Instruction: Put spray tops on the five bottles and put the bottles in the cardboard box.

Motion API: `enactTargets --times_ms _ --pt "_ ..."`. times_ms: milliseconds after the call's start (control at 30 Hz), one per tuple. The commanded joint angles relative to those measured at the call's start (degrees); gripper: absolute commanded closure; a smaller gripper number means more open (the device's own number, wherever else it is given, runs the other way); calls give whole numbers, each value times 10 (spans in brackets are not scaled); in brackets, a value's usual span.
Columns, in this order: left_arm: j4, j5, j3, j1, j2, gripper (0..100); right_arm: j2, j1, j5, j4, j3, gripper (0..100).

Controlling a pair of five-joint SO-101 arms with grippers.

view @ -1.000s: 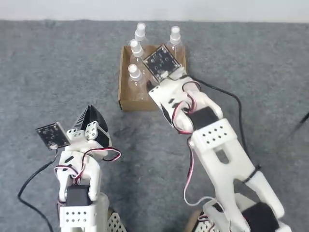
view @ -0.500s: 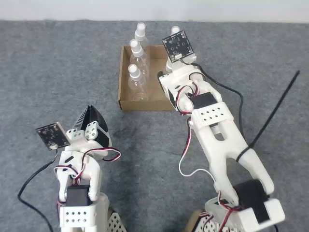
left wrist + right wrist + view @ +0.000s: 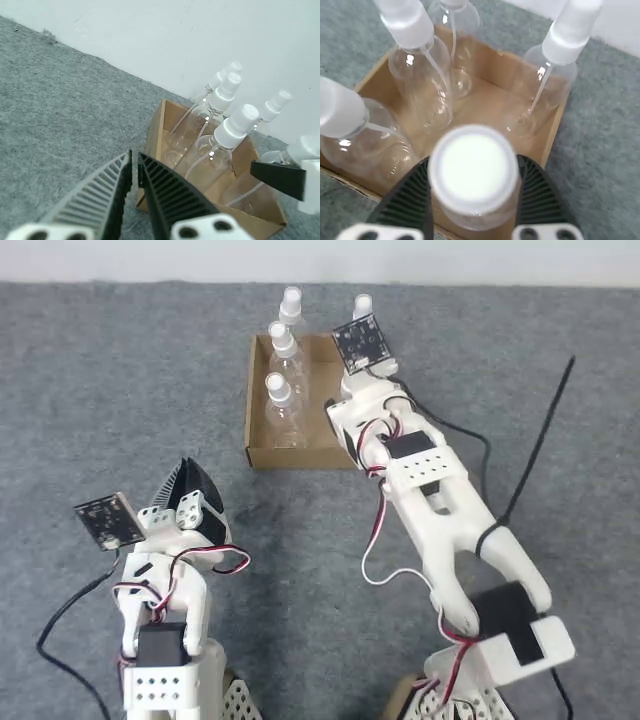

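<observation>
Right gripper [image 3: 472, 162] clamped on a capped bottle [image 3: 471, 177], held upright over the cardboard box [image 3: 290, 456] at its 3 o'clock side, likely to fill the bare floor beside the two bottles [image 3: 283, 415] at 9 o'clock; left gripper [image 3: 134, 165] parked at the table's 9 o'clock, jaws closed on nothing.

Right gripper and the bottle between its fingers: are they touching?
Touching. In the right wrist view, the right gripper presses against the bottle on both sides, with no gap on either side.
</observation>
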Motion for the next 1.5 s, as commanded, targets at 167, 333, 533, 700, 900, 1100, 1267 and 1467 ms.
enactTargets --times_ms 167,333,533,700,900,1100,1267,1467 --pt "-7 -5 -7 3 -10 987 26 3 -63 -16 -60 992" --pt "-7 -5 -7 3 -10 987 51 4 -63 -16 -70 992" --pt "-7 -5 -7 2 -10 987 73 7 -62 -22 -72 991" --pt "-7 -5 -7 2 -10 987 82 7 -63 -22 -72 991" --pt "-7 -5 -7 1 -10 987 86 18 -64 -22 -72 990" --pt "-7 -5 -7 2 -10 987 107 22 -64 -20 -72 989" --pt "-7 -5 -7 0 -10 987 108 22 -64 -17 -71 988" --pt "-6 -5 -7 0 -10 987 106 22 -63 -16 -69 988"
